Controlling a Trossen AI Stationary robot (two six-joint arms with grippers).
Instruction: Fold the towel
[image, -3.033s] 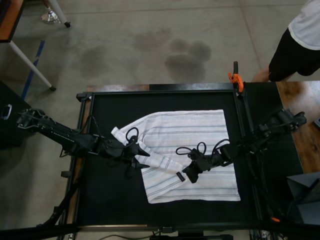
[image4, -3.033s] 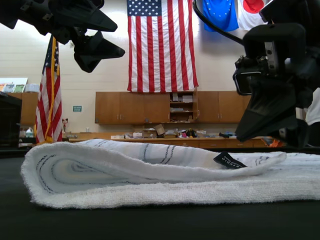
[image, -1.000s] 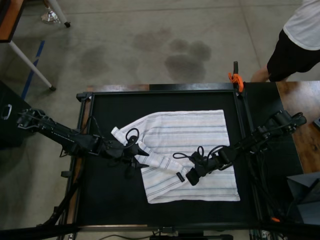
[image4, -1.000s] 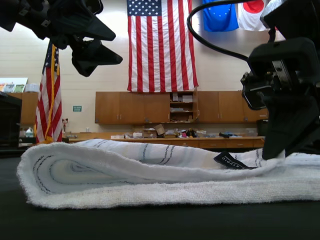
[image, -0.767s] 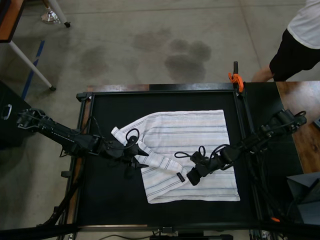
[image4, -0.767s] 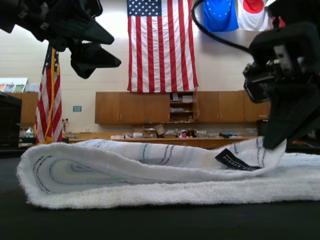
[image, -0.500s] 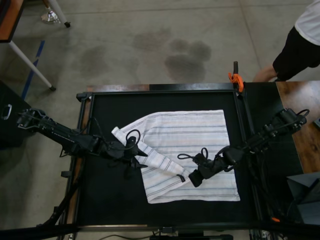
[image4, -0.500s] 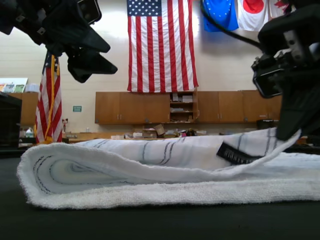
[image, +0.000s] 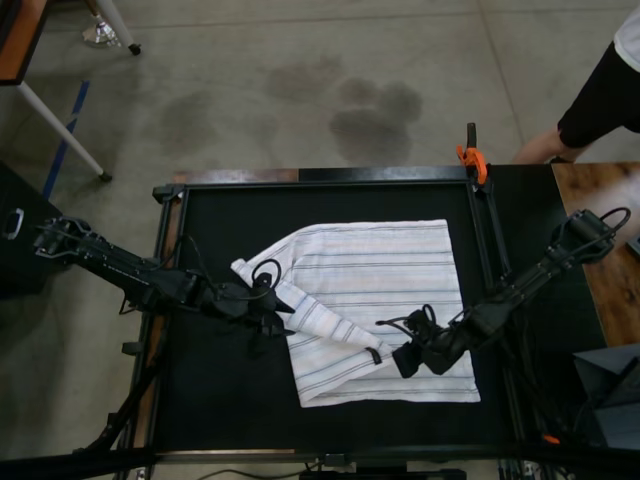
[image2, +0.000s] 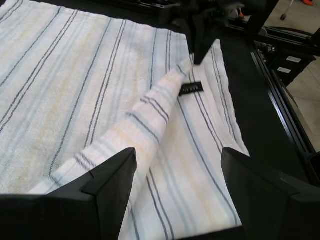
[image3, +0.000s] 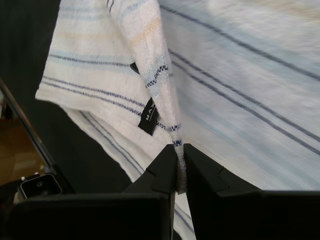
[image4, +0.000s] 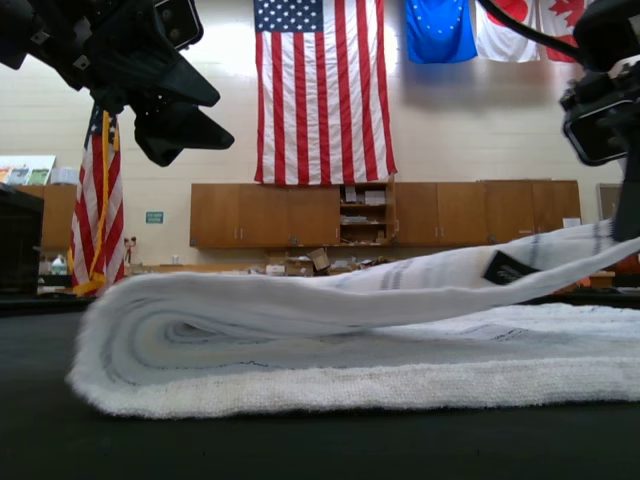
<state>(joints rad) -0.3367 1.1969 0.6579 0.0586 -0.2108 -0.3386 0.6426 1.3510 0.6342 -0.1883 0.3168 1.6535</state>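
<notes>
One fold of the towel (image: 375, 270) is only partly laid on the black table (image: 215, 400): its top-view left side doubles over, the right gripper (image3: 179, 167), clamped on the tagged corner (image3: 149, 116), holds it raised near the towel's lower middle, while the left gripper (image2: 177, 200) hovers spread wide, holding nothing.

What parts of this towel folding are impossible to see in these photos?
- Full tag lettering: too small in the left wrist view, partly covered by the fold in the right.
- Right gripper: cut off by the exterior view's right edge.
- Towel's underside: hidden by its own folded layers, all views.
- Person: cropped by the top view's corner.
</notes>
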